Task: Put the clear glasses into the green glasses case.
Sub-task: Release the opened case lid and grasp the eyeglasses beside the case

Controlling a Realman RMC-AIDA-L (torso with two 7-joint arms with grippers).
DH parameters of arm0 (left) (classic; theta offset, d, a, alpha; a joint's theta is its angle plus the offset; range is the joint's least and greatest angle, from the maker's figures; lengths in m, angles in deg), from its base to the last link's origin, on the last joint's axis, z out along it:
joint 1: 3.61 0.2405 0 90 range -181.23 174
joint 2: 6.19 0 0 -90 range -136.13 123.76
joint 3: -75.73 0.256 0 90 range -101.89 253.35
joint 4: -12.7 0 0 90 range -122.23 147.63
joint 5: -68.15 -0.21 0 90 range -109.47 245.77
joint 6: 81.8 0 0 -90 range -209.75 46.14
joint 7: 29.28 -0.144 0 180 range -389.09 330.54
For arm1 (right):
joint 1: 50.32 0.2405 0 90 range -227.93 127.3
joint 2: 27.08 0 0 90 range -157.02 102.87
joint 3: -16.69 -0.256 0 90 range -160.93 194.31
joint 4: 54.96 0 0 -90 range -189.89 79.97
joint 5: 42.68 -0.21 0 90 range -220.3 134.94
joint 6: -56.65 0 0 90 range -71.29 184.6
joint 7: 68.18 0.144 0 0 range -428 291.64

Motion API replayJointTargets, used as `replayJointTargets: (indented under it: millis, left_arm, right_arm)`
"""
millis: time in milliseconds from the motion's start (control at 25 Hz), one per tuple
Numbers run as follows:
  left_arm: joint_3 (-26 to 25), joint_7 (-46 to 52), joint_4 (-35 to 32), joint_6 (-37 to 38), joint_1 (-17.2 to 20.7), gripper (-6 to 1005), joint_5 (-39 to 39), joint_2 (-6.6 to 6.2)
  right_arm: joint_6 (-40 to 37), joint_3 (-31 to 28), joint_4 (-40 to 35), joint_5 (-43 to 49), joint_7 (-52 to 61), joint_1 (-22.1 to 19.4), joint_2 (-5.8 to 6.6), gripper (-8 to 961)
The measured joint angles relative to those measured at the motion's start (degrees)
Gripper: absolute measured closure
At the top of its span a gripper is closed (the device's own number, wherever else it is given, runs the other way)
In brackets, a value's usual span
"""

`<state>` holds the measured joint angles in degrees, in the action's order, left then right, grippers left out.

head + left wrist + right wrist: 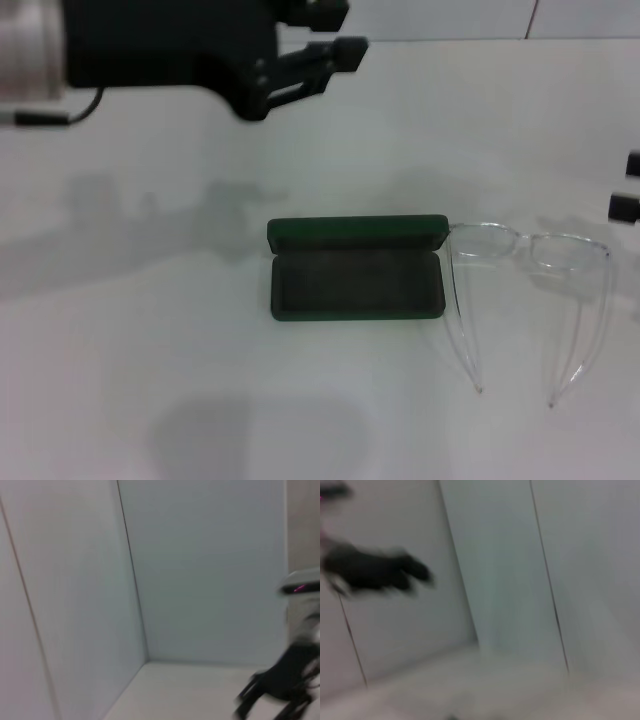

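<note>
The green glasses case [357,285] lies open in the middle of the white table, its lid raised along the far side and its dark lining empty. Right beside its right end lie the clear glasses [530,250], lenses toward the far side and both temples pointing to the near edge; the nearer temple runs close along the case's end. My left gripper [335,32] hangs high over the far middle of the table, open and empty, well behind the case. Only two dark fingertips of my right gripper [628,185] show at the right edge, apart, just beyond the glasses.
White walls with thin seams close off the table's far side [145,660]. The left wrist view catches the other arm as a dark blurred shape [280,685]; the right wrist view likewise shows a dark blurred arm [375,572].
</note>
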<state>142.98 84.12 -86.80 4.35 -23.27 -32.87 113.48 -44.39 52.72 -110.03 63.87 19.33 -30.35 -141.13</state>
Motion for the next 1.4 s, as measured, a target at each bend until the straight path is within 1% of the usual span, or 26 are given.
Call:
replayJointTargets:
  millis: [80,160,200,240,280,320,360,400,440,480,520,560,600,680,760,880,920,1040,1280,1400]
  left_arm:
    - [-2.5,-1.7,3.4,3.2,1.3,679,4.7,0.00]
    - [-5.6,-3.8,8.3,6.5,2.0,695,9.3,-0.02]
    - [-7.8,-5.3,11.8,8.4,2.1,701,11.9,-0.07]
    - [-10.2,-7.1,15.5,10.4,2.1,706,14.3,-0.15]
    - [-11.9,-8.3,18.0,11.6,2.0,712,15.5,-0.21]
    - [-14.0,-9.8,21.1,13.2,1.9,717,17.1,-0.33]
    - [-16.4,-11.4,24.7,14.9,1.8,723,18.5,-0.55]
    - [-17.5,-12.4,26.6,15.8,1.6,728,18.9,-0.70]
    - [-19.2,-14.1,29.6,17.1,1.4,734,19.5,-0.93]
    - [-20.1,-15.6,31.8,18.1,1.3,740,19.7,-1.14]
    - [-20.6,-17.2,33.7,18.7,1.2,745,19.8,-1.29]
    - [-20.8,-18.6,35.0,19.0,1.1,751,19.8,-1.33]
    - [-20.8,-20.3,36.2,19.1,1.1,756,19.8,-1.26]
    - [-20.6,-23.2,38.3,19.2,1.1,767,19.6,-0.94]
    - [-20.7,-25.4,40.1,19.3,1.7,778,19.5,-0.72]
    - [-21.0,-26.6,41.5,19.4,2.5,784,19.4,-0.72]
    - [-21.0,-26.8,42.0,19.4,2.7,784,19.3,-0.73]
    - [-20.9,-27.7,43.2,19.5,3.0,785,19.3,-0.83]
    - [-21.0,-28.6,44.9,19.5,3.2,786,19.1,-0.74]
    - [-21.1,-29.0,45.6,19.5,3.1,786,19.1,-0.74]
  right_arm:
    - [1.1,2.6,-8.5,6.8,8.5,1.8,-0.09,218]
    - [1.3,5.1,-14.7,11.9,14.0,3.6,-0.17,262]
    - [1.3,6.3,-17.2,14.1,16.4,4.7,-0.18,262]
    - [1.0,8.0,-19.6,17.0,19.9,6.8,0.07,262]
    - [0.8,8.7,-20.0,18.5,21.2,7.8,0.33,261]
    - [0.4,10.5,-20.4,21.1,24.7,10.8,1.06,261]
    - [-0.4,12.8,-19.5,24.4,27.9,14.2,2.21,261]
    - [-0.6,13.6,-19.0,25.5,29.2,15.6,2.60,261]
    - [-1.4,15.2,-17.2,27.8,31.0,18.7,3.28,261]
    - [-1.9,16.2,-15.1,29.5,31.9,21.4,3.68,262]
    - [-2.3,16.8,-12.8,31.7,32.5,23.8,3.77,262]
    - [-2.5,17.1,-10.5,33.8,32.7,26.1,3.55,262]
    - [-2.4,17.3,-9.2,35.5,32.8,27.4,3.29,263]
    - [-1.7,18.2,-5.2,39.9,32.6,30.9,2.41,263]
    - [0.6,19.6,-0.6,44.3,31.9,34.3,1.02,264]
    - [4.4,23.6,3.3,48.1,31.4,37.1,-0.86,265]
    - [5.2,25.1,3.8,48.5,31.4,37.3,-1.15,265]
    - [7.6,29.0,4.5,48.4,31.7,37.7,-1.72,266]
    - [8.5,29.8,4.9,48.0,32.1,37.2,-1.84,347]
    - [9.8,29.8,6.7,48.1,32.2,36.9,-1.85,345]
